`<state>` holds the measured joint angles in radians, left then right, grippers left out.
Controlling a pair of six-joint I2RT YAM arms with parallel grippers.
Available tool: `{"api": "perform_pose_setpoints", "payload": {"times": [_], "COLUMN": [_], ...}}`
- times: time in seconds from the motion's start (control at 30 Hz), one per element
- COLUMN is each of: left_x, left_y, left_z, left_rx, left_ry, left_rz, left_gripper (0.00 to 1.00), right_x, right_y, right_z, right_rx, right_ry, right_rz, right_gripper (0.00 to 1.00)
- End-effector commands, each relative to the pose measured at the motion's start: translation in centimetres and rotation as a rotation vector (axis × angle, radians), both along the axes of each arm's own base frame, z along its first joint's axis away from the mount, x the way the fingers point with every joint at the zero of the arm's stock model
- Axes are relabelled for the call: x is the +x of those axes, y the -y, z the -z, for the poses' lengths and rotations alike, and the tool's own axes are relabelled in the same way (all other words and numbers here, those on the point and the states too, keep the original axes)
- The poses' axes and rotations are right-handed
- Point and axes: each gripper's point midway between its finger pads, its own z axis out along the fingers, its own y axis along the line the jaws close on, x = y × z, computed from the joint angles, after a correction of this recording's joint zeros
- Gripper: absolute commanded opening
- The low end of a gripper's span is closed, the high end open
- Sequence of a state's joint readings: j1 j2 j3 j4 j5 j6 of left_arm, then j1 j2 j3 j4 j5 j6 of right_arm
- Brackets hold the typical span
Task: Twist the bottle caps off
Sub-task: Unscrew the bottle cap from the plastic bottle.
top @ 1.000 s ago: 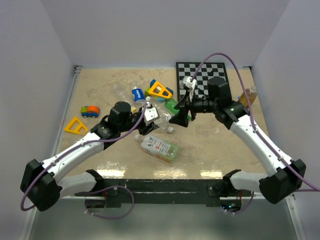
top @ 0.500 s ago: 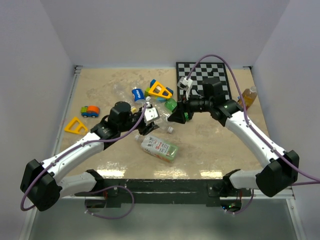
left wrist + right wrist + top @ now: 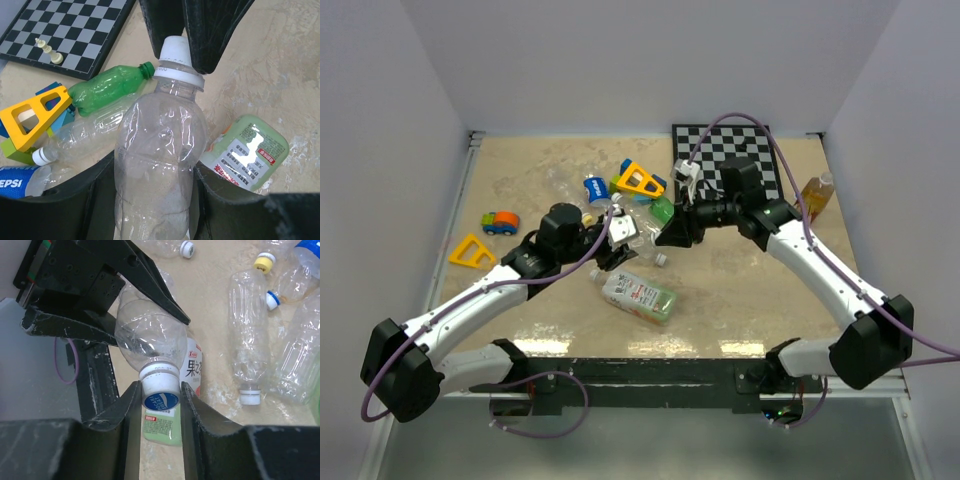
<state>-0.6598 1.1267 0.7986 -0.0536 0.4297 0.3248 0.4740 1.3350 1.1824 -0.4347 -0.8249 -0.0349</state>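
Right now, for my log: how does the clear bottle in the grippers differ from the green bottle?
The clear bottle is colourless, the green bottle tinted. The left gripper holds the clear bottle, its white cap between the fingers of the right gripper; the green bottle lies on its side, ungripped. Both are plastic bottles.

clear bottle [image 3: 160, 150] is showing glossy, creased transparent plastic | cap [image 3: 161, 399] is looking like smooth white plastic, blue printed top | right gripper [image 3: 159, 387] is showing matt black plastic, edges scuffed pale | green bottle [image 3: 107, 87] is gleaming, translucent plastic | table [image 3: 280, 65] is reading as glossy beige marbled surface
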Motion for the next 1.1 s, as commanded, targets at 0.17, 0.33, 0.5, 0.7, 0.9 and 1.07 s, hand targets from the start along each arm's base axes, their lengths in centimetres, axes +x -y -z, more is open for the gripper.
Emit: {"api": "perform_pose_setpoints", "payload": {"times": [0.17,0.33,0.5,0.7,0.9,1.07], "left_x": [0.0,-0.1,-0.2,-0.1,-0.3,-0.3], "left_y": [0.2,0.4,0.4,0.4,0.5,0.5], "left_z": [-1.7,-1.8,-1.5,-1.5,-1.7,-1.7], "left_rx": [-0.034,-0.039,-0.037,-0.033,-0.038,-0.039], "left_ry": [0.039,0.038,0.031,0.034,0.033,0.031], "left_rz": [0.008,0.021,0.027,0.024,0.032,0.033], "left_gripper": [0.0,0.0,0.0,0.0,0.0,0.0], "right_x": [-0.6,-0.6,1.3,3.4,1.5,0.2], "right_y": [0.3,1.9,3.1,2.8,2.0,1.7], "right_z": [-0.4,1.0,1.0,-1.6,-1.9,-3.4], "right_rx": [-0.049,-0.206,-0.332,-0.378,-0.252,-0.168], "right_ry": [0.137,0.402,0.784,1.264,1.129,0.991], "right_rz": [-0.163,-0.442,-0.689,-0.733,-0.674,-0.575], "right_gripper": [0.0,0.0,0.0,0.0,0.24,0.53]}}
